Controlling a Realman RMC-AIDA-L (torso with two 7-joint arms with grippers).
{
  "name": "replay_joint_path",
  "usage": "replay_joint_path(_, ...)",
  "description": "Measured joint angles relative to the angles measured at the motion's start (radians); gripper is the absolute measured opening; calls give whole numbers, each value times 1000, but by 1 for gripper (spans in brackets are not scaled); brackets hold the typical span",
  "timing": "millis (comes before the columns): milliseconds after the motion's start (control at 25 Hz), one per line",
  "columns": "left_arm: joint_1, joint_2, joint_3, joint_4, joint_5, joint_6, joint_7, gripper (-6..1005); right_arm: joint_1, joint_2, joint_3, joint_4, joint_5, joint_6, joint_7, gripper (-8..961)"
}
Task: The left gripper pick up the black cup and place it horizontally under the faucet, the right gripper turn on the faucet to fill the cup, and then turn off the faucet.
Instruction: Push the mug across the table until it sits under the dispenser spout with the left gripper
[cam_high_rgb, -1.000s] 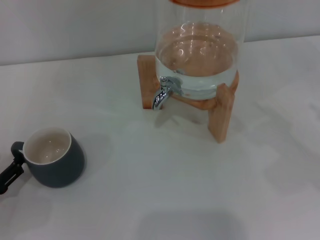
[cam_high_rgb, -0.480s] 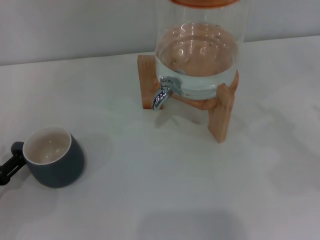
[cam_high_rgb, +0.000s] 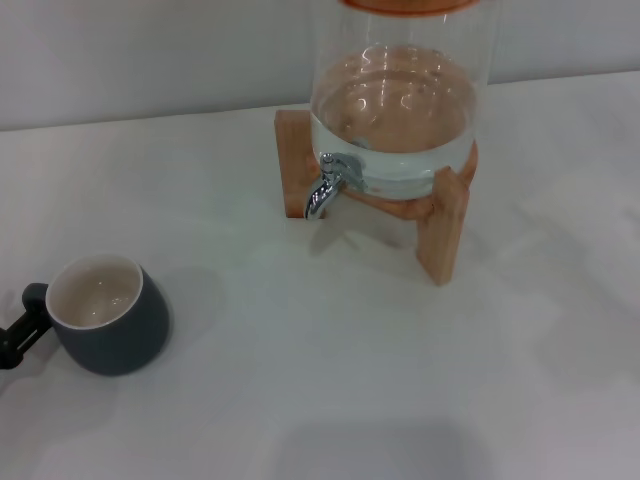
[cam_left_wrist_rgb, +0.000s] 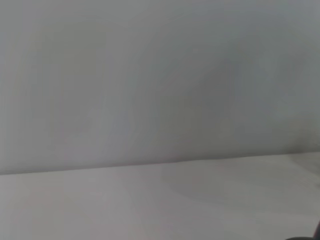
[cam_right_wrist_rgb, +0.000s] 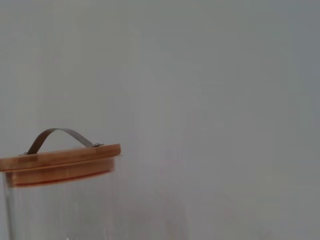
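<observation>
The black cup (cam_high_rgb: 108, 317) stands upright on the white table (cam_high_rgb: 330, 370) at the near left, cream inside showing, its small loop handle (cam_high_rgb: 35, 296) pointing left. Only a black tip of my left gripper (cam_high_rgb: 17, 338) shows at the head view's left edge, right at the handle; the rest is out of frame. The chrome faucet (cam_high_rgb: 324, 186) sticks out of the clear glass dispenser (cam_high_rgb: 395, 110) at the back centre, with nothing beneath it. My right gripper is out of view; the right wrist view shows the dispenser's wooden lid (cam_right_wrist_rgb: 60, 161).
The dispenser is part full of water and rests on a wooden stand (cam_high_rgb: 442, 228), whose legs flank the faucet. A pale wall (cam_high_rgb: 150, 60) runs behind the table. White tabletop lies between cup and stand.
The black tip of my left gripper has shifted slightly toward the back, still beside the handle. Cup and dispenser have not moved.
</observation>
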Motion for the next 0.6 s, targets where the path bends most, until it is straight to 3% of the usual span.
replay_joint_path(200,-1,0,0,1,6,-3,5,826,6,0,3,1,0,0,-1,719)
replay_joint_path(600,-10,0,1,1,7,0,6,420,8,0,6,2,0,0,-3,719)
